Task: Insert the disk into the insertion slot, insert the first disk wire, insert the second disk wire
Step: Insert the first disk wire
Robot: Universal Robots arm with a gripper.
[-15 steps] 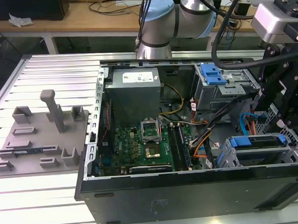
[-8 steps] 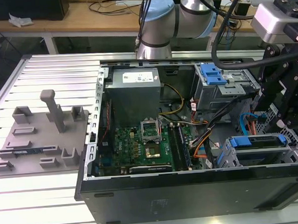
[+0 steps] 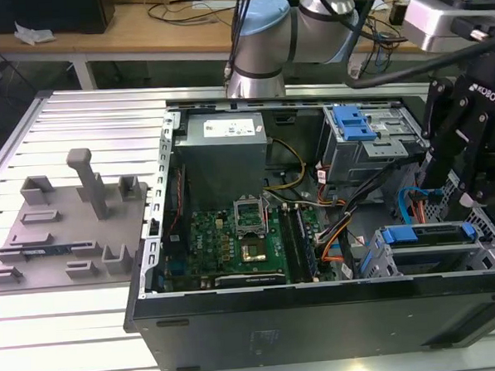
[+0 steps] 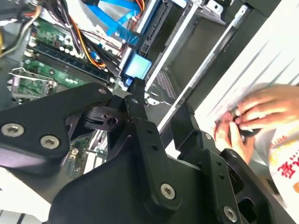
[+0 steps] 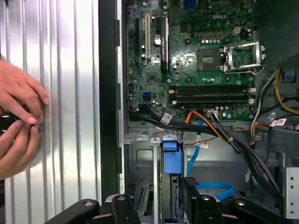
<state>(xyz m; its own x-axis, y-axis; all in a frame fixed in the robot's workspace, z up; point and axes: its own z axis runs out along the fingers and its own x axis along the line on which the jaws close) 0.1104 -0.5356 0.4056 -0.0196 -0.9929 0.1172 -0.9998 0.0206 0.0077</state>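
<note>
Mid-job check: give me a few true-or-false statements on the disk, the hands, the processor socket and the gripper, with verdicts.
1. The disk sits in the insertion slot. True.
2. The person's hands are inside the computer case. False: they are outside it, over the ribbed table.
3. A cooler covers the processor socket. False: the socket is bare.
4. The gripper is close to the disk, at the case's end on the exterior view's right. True.
</note>
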